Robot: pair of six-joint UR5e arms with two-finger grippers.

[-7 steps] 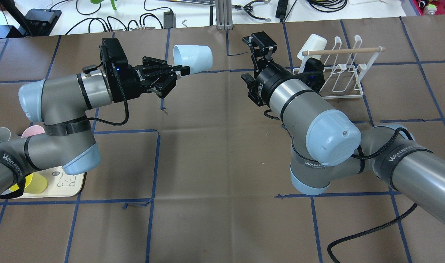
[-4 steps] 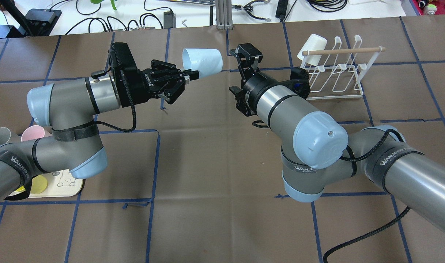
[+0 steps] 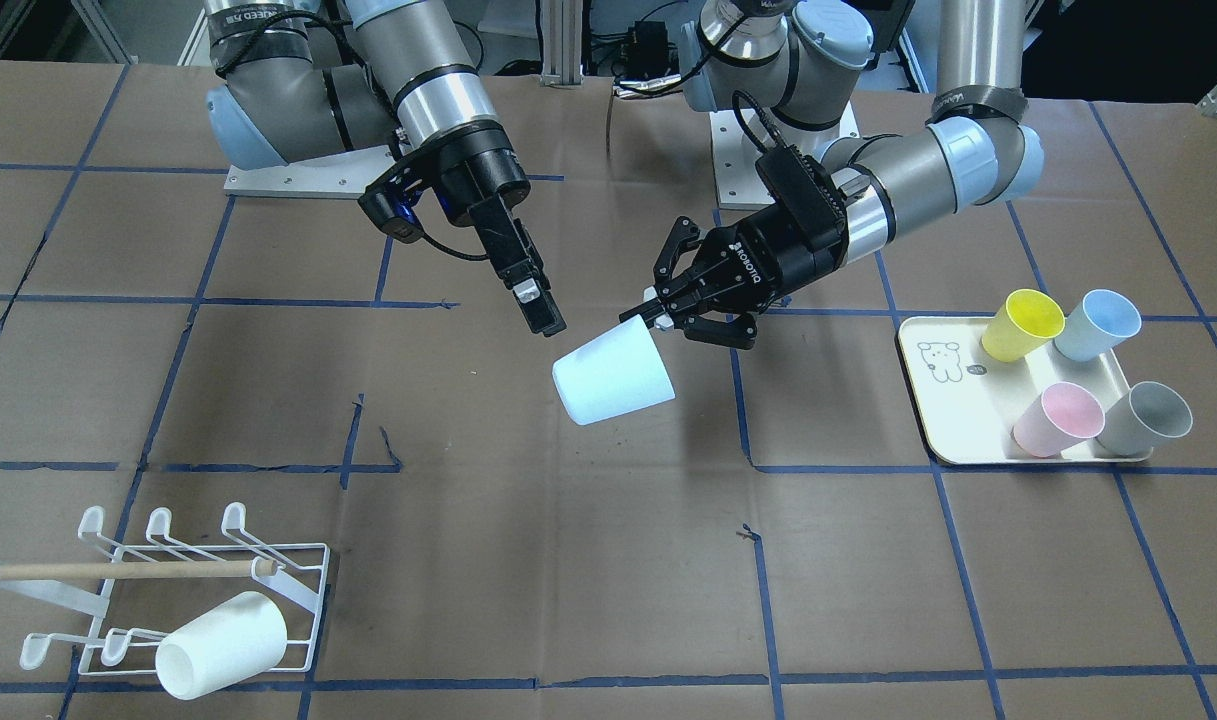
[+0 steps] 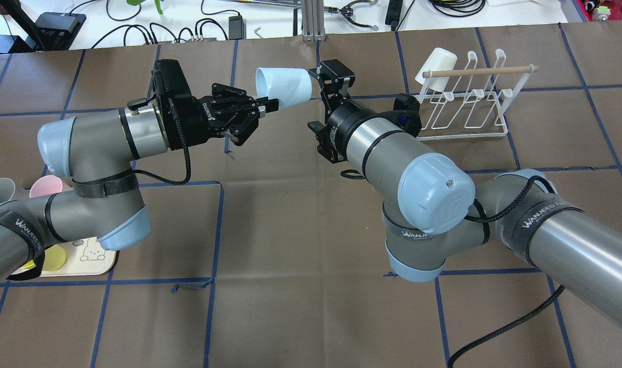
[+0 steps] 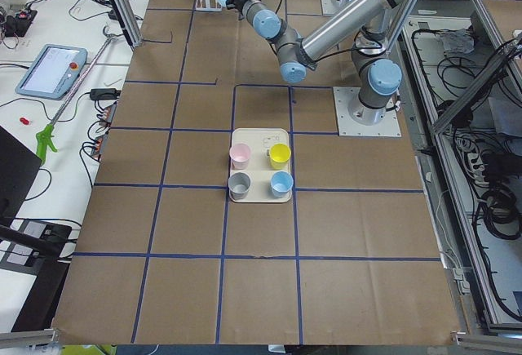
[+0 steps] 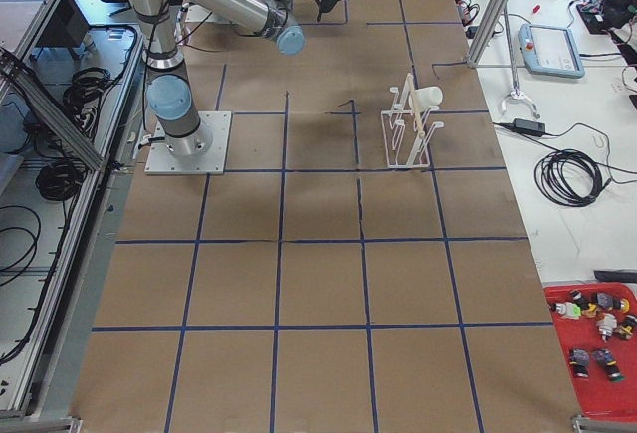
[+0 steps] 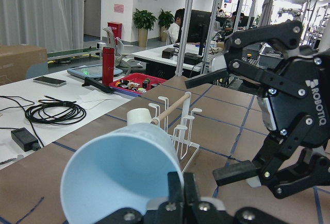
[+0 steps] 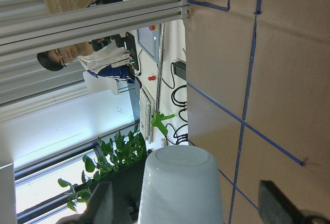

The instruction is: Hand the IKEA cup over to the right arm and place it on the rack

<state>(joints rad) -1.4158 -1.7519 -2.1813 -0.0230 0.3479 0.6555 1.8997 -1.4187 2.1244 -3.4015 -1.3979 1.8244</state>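
The pale blue plastic cup (image 4: 285, 88) hangs on its side above the far middle of the brown paper-covered table (image 4: 290, 230). Its rim is pinched between the fingers of the black left gripper (image 4: 266, 105). The black right gripper (image 4: 332, 76) sits just beside the cup's closed base, fingers spread apart. Farther right stands the white wire rack (image 4: 479, 72), carrying a white cup (image 4: 436, 64).

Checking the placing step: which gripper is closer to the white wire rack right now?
Right. The right gripper is open beside the blue cup's base, on the side toward the rack; the left gripper holds that cup's rim, farther away.
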